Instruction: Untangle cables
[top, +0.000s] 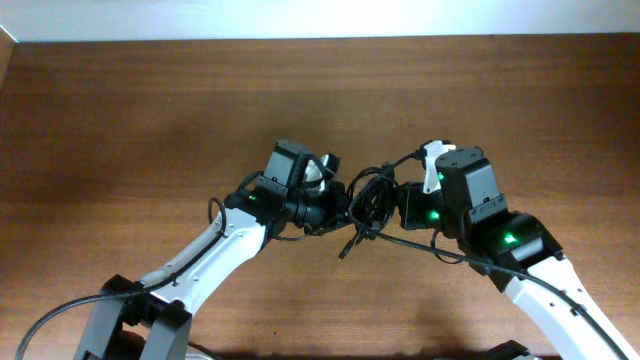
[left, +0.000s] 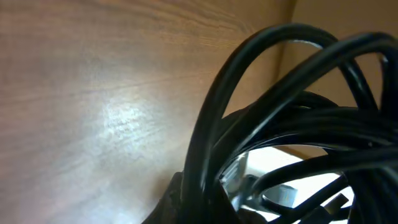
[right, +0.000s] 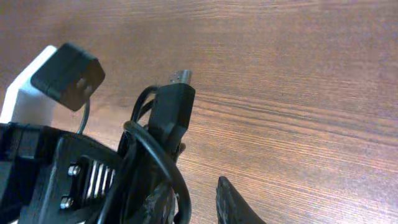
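Your cables sit as one black knot about the middle of the worktop, well clear of its far edge, between the two grippers. To do this step well, work on one strand, not the whole clump; the loose end trailing toward the near edge is, I judge, the easiest to follow; draw it out slowly and watch that no loop tightens round the others; the plug standing up in the right wrist view could snag, so lead it through end first. The left gripper reaches in from the left edge's side, arm low and stretched; the cords crowd its camera closely, and its jaws are almost shut on them. The right gripper meets it from the right edge's side, wrist bent inward; its jaws look parted, with bare wood showing between one fingertip and the nearest cord, so it seems to grip nothing firmly.
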